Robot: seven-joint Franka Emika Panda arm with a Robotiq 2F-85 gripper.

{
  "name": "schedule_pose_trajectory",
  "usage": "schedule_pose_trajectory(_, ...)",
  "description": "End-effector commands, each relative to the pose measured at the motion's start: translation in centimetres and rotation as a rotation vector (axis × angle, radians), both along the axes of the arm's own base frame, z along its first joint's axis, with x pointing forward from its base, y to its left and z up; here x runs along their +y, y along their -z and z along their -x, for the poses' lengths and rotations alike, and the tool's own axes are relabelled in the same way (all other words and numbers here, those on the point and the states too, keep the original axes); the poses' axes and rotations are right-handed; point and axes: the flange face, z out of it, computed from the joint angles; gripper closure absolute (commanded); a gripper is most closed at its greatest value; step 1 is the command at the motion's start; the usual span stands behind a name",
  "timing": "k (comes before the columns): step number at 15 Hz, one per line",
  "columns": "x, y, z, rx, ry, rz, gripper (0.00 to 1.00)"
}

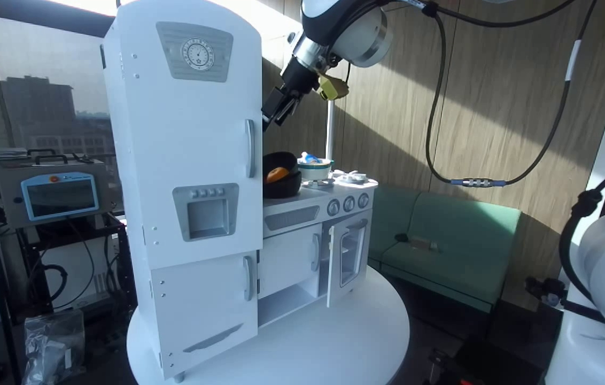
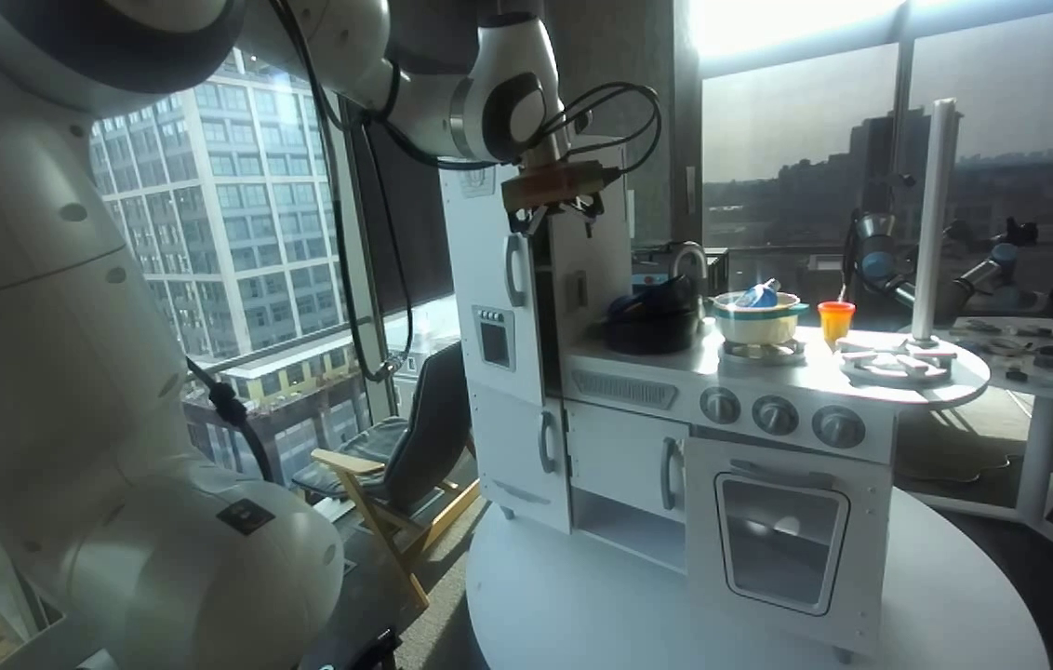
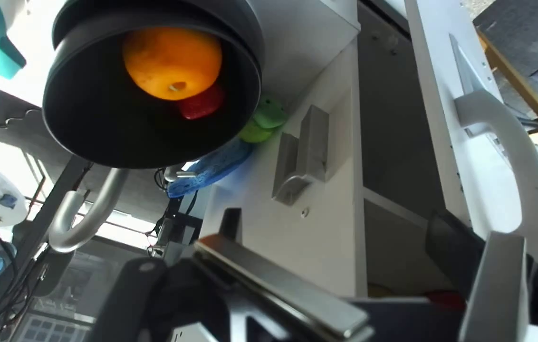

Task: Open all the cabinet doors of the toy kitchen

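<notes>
The white toy kitchen (image 1: 130,176) (image 2: 593,312) shows in both exterior views. The upper fridge door (image 1: 201,128) (image 2: 480,270) stands ajar, with a dark gap along its handle edge. My gripper (image 1: 273,121) (image 2: 554,226) is at the upper part of that gap, open. In the wrist view, my gripper (image 3: 335,228) has one finger outside the fridge's side wall and the other in the gap, by the door's inner side (image 3: 442,142); contact is unclear. The windowed door (image 1: 336,283) (image 2: 705,558) is partly open. The lower fridge door (image 1: 201,305) and the middle door (image 1: 286,262) look closed.
Black pots (image 1: 284,187) (image 3: 93,128) with toy fruit stand on the counter beside the fridge tower. A white pot (image 2: 754,326) and an orange cup (image 2: 835,323) stand further along. A grey faucet (image 3: 83,228) rises near the pots. The kitchen stands on a round white table (image 1: 345,342).
</notes>
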Motion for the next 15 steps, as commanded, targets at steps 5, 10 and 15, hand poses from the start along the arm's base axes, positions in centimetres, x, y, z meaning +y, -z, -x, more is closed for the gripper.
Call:
schedule_pose_trajectory(5, 1.8, -2.6, 1.6, 0.12, -0.083, -0.089, 0.0)
schedule_pose_trajectory(10, 2.8, -3.6, 4.2, 0.13, -0.098, -0.114, 0.0)
schedule_pose_trajectory(15, 4.6, -5.7, 7.3, 0.1, -0.124, -0.142, 0.0)
